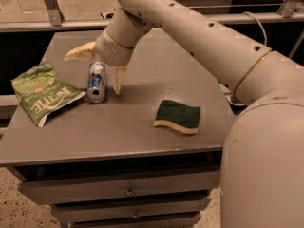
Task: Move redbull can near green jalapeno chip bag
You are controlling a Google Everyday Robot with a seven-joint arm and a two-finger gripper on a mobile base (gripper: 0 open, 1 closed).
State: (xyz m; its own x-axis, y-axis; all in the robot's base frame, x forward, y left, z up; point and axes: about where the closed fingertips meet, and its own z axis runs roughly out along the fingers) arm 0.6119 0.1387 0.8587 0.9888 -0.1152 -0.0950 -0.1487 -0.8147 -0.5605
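Note:
The redbull can (96,82) lies on its side on the grey table (142,127), its silver end facing the front. The green jalapeno chip bag (43,94) lies flat just left of it, its white corner almost touching the can. My gripper (97,68) is open, with one finger (80,52) spread to the upper left of the can and the other finger (118,79) pointing down just right of it. The can sits between the fingers, not gripped.
A dark-green sponge with a yellow bottom (178,116) lies at the table's right front. Drawers (128,191) are below the tabletop. My arm (213,46) reaches over the table's right side. A rail (52,8) stands behind the table.

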